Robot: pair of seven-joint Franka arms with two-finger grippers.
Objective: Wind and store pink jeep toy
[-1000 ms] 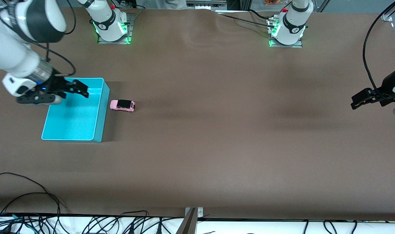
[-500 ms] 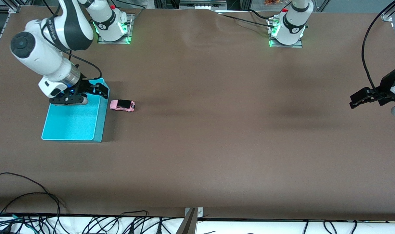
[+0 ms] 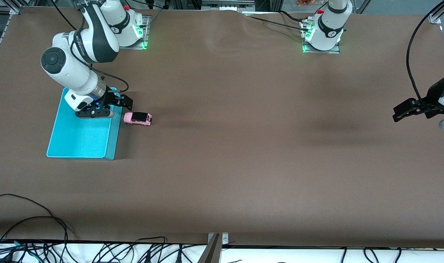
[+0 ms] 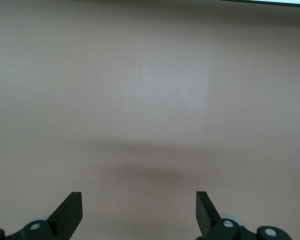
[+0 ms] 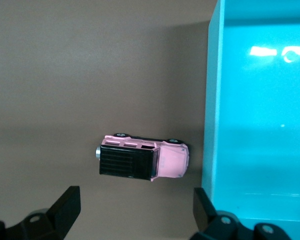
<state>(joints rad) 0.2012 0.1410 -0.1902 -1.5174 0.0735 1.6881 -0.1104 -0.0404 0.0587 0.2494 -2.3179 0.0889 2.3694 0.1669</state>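
Observation:
The pink jeep toy (image 3: 137, 118) (image 5: 142, 161), light pink with a black roof, stands on its wheels on the brown table, just beside the turquoise bin (image 3: 114, 138) (image 5: 255, 125) on the side toward the left arm's end. My right gripper (image 3: 121, 101) (image 5: 135, 200) hangs open and empty over the bin's wall and the strip of table next to the jeep, not touching it. My left gripper (image 3: 399, 111) (image 4: 139, 205) waits open over bare table at the left arm's end.
The bin holds nothing. Cables (image 3: 43, 226) lie along the table's edge nearest the front camera. The arm bases (image 3: 322, 34) stand at the table's edge farthest from the front camera.
My right arm has swung from over the bin's middle toward the jeep, so its gripper now hangs at the bin's wall beside the toy. The jeep, bin and left gripper stay put.

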